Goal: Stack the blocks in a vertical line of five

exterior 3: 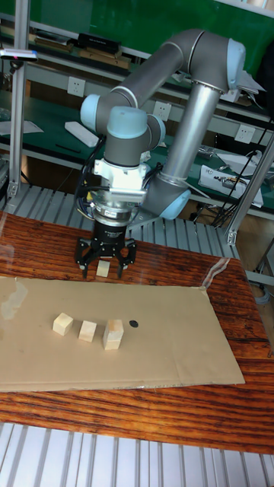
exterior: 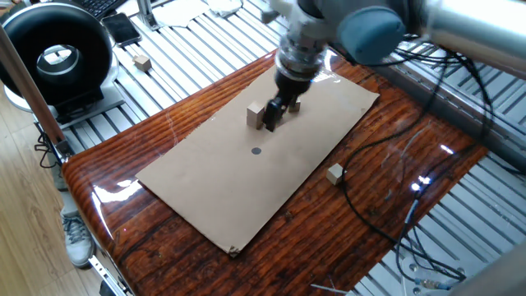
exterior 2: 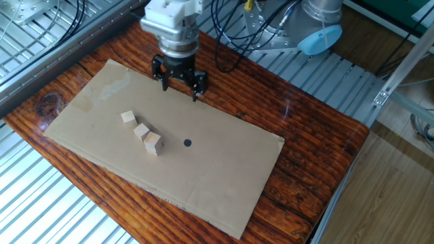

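Observation:
Three spots on the cardboard sheet [exterior 2: 203, 176] hold blocks in a short row: one block [exterior 2: 129, 118], a second block [exterior 2: 141, 131], and a taller pile [exterior 2: 153, 143] that looks like two blocks stacked. They show again in the tall view as a block [exterior 3: 62, 323], a block [exterior 3: 87, 330] and the pile [exterior 3: 113, 333]. Another block [exterior: 334, 173] lies on the bare wood beside the sheet. In the tall view that block [exterior 3: 103, 268] shows between the fingers. My gripper [exterior 2: 180, 87] hangs open and empty over the sheet's far edge, up and right of the row.
A small black dot [exterior 2: 188, 142] marks the cardboard near the pile. The wooden table [exterior 2: 305, 156] ends in ribbed metal along its long sides. Black cables [exterior: 386, 164] trail across the wood. One more small cube [exterior: 143, 62] lies on the metal off the table.

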You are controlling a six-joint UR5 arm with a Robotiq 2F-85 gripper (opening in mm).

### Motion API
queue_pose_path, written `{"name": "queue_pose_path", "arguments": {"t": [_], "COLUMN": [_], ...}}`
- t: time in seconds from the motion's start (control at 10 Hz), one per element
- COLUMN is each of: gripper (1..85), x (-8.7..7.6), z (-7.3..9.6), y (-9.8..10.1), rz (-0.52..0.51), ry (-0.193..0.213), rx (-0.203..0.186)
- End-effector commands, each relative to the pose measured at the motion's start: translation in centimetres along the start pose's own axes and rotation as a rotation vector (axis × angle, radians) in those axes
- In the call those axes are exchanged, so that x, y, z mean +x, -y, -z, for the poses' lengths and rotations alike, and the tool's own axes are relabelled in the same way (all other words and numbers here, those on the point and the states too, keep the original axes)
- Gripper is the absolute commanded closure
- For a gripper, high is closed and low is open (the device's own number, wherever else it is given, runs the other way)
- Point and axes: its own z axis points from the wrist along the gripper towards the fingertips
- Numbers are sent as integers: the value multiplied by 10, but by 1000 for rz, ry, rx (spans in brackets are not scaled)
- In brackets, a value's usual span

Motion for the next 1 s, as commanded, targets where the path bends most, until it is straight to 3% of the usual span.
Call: {"name": "queue_pose_path", "arguments": {"t": [0.0,0.2,0.4,0.9], "gripper": [60,87,183,577], "x": [31,49,55,56], "z": [-9,-10,-12,-12], "y": [-9,-14,-17,-28], "rz": [-34,-42,-59,-115], "ry": [-26,-78,-90,-105], "rx": [-34,-57,-65,-97]}}
